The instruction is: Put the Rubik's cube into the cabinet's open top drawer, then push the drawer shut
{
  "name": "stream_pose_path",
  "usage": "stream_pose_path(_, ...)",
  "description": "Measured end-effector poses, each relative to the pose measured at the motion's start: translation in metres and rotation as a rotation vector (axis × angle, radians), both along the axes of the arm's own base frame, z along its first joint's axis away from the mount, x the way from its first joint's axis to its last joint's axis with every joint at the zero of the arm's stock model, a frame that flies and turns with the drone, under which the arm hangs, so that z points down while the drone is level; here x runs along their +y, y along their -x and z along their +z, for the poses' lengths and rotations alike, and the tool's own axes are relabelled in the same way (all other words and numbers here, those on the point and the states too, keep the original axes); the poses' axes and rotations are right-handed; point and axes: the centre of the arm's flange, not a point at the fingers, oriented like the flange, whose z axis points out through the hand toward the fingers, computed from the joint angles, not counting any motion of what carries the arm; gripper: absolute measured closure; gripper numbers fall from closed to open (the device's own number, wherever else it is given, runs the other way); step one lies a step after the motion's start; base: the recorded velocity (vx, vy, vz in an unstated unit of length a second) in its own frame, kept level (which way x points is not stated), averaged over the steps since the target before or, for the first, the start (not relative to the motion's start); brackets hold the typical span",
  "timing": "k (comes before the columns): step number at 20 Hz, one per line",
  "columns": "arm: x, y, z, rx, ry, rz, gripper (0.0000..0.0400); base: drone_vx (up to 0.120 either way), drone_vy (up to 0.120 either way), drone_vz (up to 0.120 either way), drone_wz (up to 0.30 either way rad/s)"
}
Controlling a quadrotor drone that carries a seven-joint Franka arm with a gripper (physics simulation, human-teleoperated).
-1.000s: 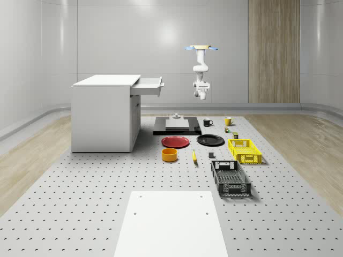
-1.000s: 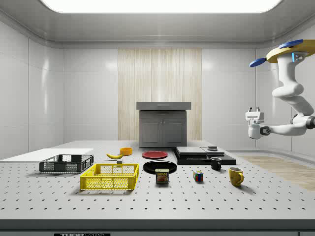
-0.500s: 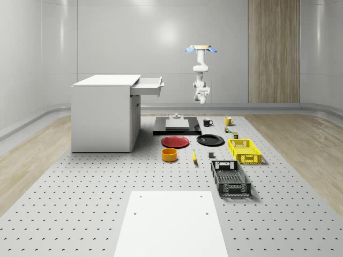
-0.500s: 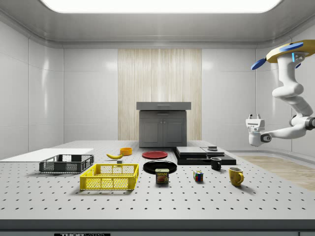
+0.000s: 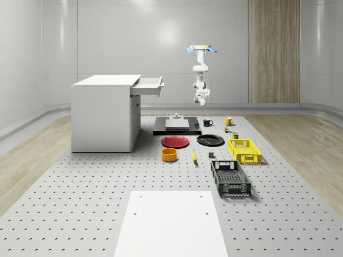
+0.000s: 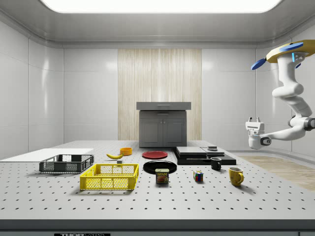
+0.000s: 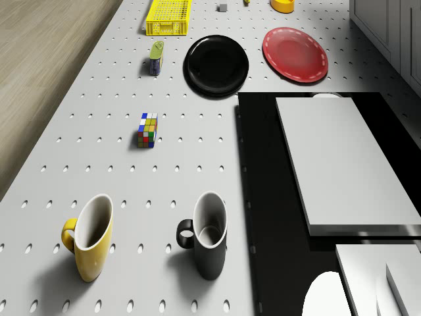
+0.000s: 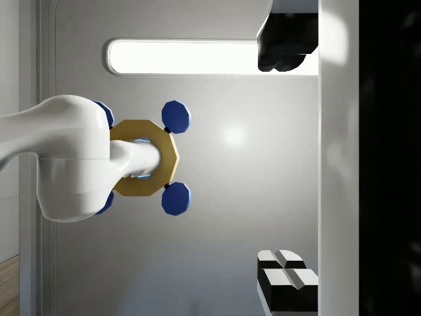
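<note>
Clearly the approach step is in hand: the drone point(image 6: 288, 50) hovers high beyond the counter's point(image 5: 80, 214) far end, its end effector point(image 6: 254, 119) pointing upward with fingers apart, holding nothing. The Rubik's cube point(image 7: 148, 130) lies on the counter near the Spam can point(image 7: 156, 58), so next the arm must probably turn down and descend to it.

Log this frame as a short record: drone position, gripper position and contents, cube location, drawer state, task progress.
Drone: hovering high above the table's far end in the whole-scene view
Gripper: raised in the air, pointing upward, holding nothing
Cube: multicoloured Rubik's cube on the perforated table, between the Spam tin and the yellow mug
Drawer: white cabinet's top drawer pulled open
Progress: cube not yet picked up
</note>
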Motion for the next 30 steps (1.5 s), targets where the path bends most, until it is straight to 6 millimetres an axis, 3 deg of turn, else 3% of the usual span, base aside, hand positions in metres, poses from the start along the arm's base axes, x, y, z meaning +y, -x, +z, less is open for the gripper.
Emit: stream_pose_path(30, 0.0017, 0.0019, 0.0032, -0.023, 0.017, 0.0, 0.0, 0.0, 0.0, 0.0, 0.0)
